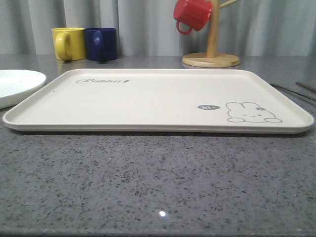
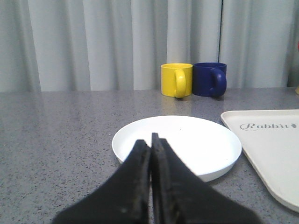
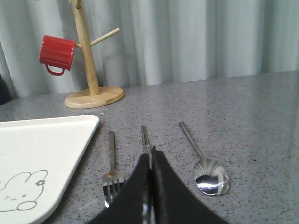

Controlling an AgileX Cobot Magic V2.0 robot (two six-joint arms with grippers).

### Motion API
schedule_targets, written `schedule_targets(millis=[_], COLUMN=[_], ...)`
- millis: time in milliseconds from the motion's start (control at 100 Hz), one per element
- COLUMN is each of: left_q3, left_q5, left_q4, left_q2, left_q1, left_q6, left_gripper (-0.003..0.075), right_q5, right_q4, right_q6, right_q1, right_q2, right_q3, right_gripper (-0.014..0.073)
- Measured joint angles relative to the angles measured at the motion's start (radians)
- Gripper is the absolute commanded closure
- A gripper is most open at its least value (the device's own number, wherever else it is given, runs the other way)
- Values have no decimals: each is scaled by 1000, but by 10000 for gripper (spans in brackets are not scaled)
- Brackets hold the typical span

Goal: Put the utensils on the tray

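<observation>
The cream tray (image 1: 148,96) with its bunny drawing lies across the middle of the table, bare. To its right on the grey counter lie the silver utensils side by side: a fork (image 3: 111,161), a knife and a spoon (image 3: 210,179). Their thin handles (image 1: 298,91) show at the right edge of the front view. My right gripper (image 3: 152,155) is shut and hangs over the knife, whose near end is hidden under its fingers. My left gripper (image 2: 150,139) is shut and empty, in front of the white plate (image 2: 196,144).
The plate (image 1: 15,85) sits left of the tray (image 2: 275,149). A yellow mug (image 1: 69,43) and a blue mug (image 1: 101,43) stand at the back left. A wooden mug tree (image 1: 212,49) holding a red mug (image 1: 192,15) stands at the back right. A curtain closes the back.
</observation>
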Motion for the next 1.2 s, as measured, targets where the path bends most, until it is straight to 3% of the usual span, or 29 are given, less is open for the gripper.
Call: schedule_targets(millis=[180, 510, 690, 910, 1030, 1200], left_q3=[-225, -686, -824, -856, -856, -856], left_q5=[224, 645, 698, 700, 705, 711], left_q4=[-6, 36, 49, 52, 52, 52], left_q2=[128, 599, 797, 956, 1004, 1027], left_q1=[0, 0, 0, 0, 0, 0], left_q6=[0, 2, 4, 4, 4, 4], left_gripper=[738, 738, 738, 728, 617, 334], right_q5=[0, 0, 0, 0, 0, 0], right_q4=[0, 0, 0, 0, 0, 0], right_q6=[0, 0, 0, 0, 0, 0], right_q1=[0, 0, 0, 0, 0, 0], right_q2=[0, 0, 0, 0, 0, 0], right_q3=[0, 0, 0, 0, 0, 0], right_gripper=[662, 662, 662, 662, 662, 662])
